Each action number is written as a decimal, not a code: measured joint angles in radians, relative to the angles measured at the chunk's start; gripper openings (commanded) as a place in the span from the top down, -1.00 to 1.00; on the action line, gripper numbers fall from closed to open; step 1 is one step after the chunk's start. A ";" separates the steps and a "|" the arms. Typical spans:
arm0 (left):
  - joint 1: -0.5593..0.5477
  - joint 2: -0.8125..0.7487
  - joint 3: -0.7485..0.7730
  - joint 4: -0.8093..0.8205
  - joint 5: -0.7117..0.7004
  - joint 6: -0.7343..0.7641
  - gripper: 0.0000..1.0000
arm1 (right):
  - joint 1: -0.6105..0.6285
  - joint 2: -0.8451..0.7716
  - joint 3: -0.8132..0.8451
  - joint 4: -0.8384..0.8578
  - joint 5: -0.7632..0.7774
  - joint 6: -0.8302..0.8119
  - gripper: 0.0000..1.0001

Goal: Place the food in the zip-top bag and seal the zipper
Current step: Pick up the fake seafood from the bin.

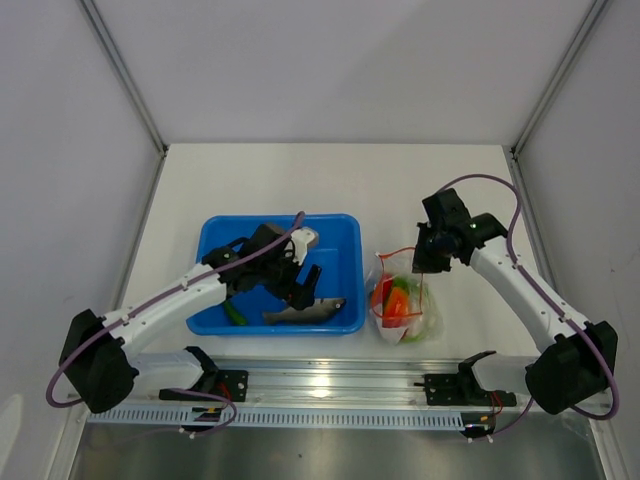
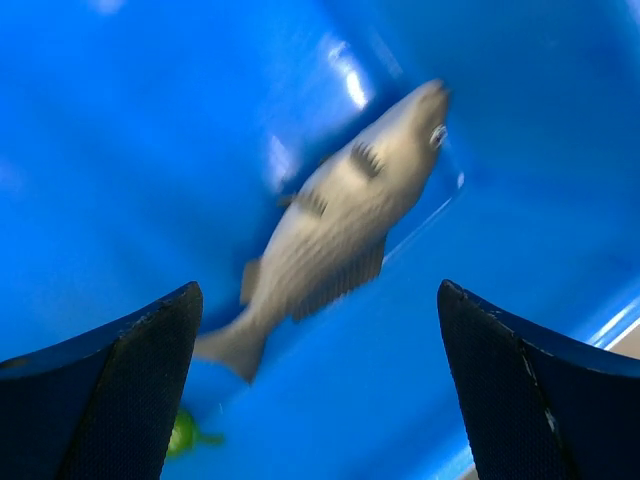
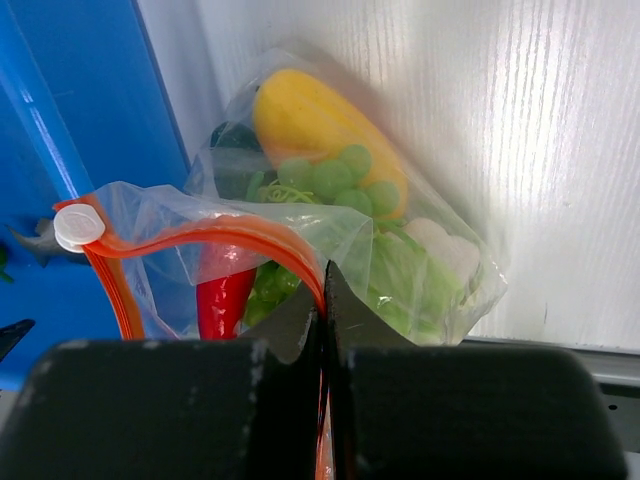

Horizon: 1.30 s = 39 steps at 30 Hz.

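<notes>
The grey fish (image 1: pixel 306 313) lies in the blue tray (image 1: pixel 340 235). In the left wrist view the fish (image 2: pixel 340 230) sits just ahead of my left gripper (image 2: pixel 318 292), which is open and empty above it; in the top view this gripper (image 1: pixel 303 287) hovers over the tray. My right gripper (image 3: pixel 325 278) is shut on the red-orange zipper (image 3: pixel 200 235) and holds the mouth of the zip-top bag (image 3: pixel 440 300) open. The bag (image 1: pixel 403 305) holds the mango (image 3: pixel 315 120), grapes (image 3: pixel 340 185), chili (image 3: pixel 225 295) and cauliflower (image 3: pixel 440 245). In the top view my right gripper (image 1: pixel 425 260) is at the bag's far end.
A small green food piece (image 1: pixel 235 313) lies at the tray's near left, also in the left wrist view (image 2: pixel 185 432). A pale part of my left gripper is over the tray's far side. The zipper's white slider (image 3: pixel 78 226) hangs at its left end. A metal rail (image 1: pixel 330 385) runs along the near edge.
</notes>
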 measured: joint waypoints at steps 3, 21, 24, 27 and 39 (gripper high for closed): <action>0.000 0.048 0.005 0.060 0.037 0.053 -0.99 | -0.003 0.000 0.017 -0.006 0.000 -0.008 1.00; -0.045 0.325 0.021 0.195 0.216 0.246 -0.99 | -0.009 -0.066 0.072 -0.049 0.001 -0.024 1.00; -0.060 0.357 0.031 0.230 0.246 0.251 -0.99 | -0.010 -0.066 0.072 -0.051 0.001 -0.024 1.00; -0.074 0.404 0.042 0.266 0.266 0.253 -0.99 | -0.014 -0.066 0.072 -0.054 0.001 -0.024 1.00; -0.101 0.464 0.040 0.402 0.244 0.219 -0.24 | -0.035 -0.067 0.072 -0.064 0.000 -0.027 1.00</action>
